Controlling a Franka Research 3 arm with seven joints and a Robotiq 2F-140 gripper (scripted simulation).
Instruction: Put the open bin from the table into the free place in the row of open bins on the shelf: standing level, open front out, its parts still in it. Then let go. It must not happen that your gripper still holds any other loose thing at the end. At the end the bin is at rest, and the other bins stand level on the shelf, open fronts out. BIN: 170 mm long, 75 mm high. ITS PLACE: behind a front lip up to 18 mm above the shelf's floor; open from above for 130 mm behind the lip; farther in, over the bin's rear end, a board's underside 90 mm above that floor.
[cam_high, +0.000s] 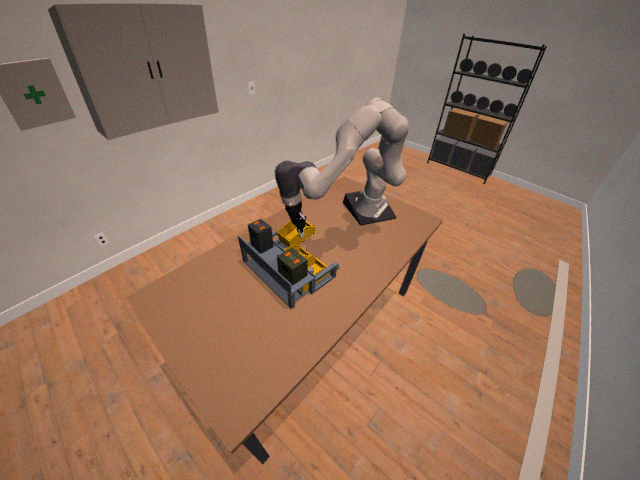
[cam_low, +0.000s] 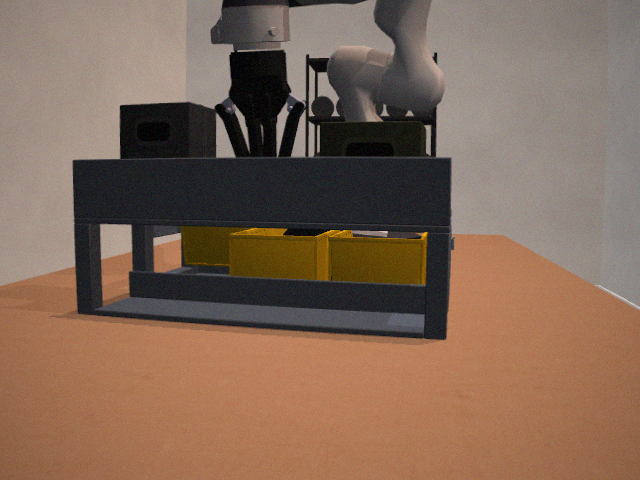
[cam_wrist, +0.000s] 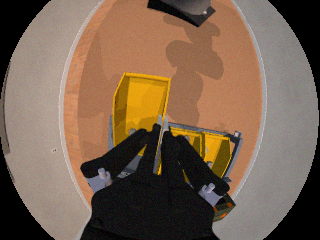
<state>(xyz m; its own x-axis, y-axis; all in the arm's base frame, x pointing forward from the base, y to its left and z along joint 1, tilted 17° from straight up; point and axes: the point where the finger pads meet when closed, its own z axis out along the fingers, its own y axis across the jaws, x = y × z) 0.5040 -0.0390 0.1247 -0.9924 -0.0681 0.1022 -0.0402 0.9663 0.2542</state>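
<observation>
My gripper (cam_high: 301, 233) (cam_wrist: 161, 121) is shut on one long side wall of a yellow open bin (cam_high: 288, 234) (cam_low: 204, 245) (cam_wrist: 146, 100). The bin hangs above the front part of the grey shelf (cam_high: 270, 274) (cam_low: 258, 191), its open front towards the robot's base. In the exterior view its underside shows above the shelf's floor, with a slight slant. A small grey part (cam_wrist: 132, 131) shows inside it; fingers hide the rest. Two other yellow bins (cam_low: 272, 256) (cam_low: 377, 259) stand side by side on the shelf, right of the free place in the exterior view. The fingertips are hidden there.
A dark box (cam_high: 260, 236) (cam_low: 154, 131) and a dark green box (cam_high: 292, 266) (cam_low: 372, 138) stand on the shelf's top board, on either side of the gripper. The upper board covers the rear of the row. The robot's base (cam_high: 369, 206) is beyond the shelf's front.
</observation>
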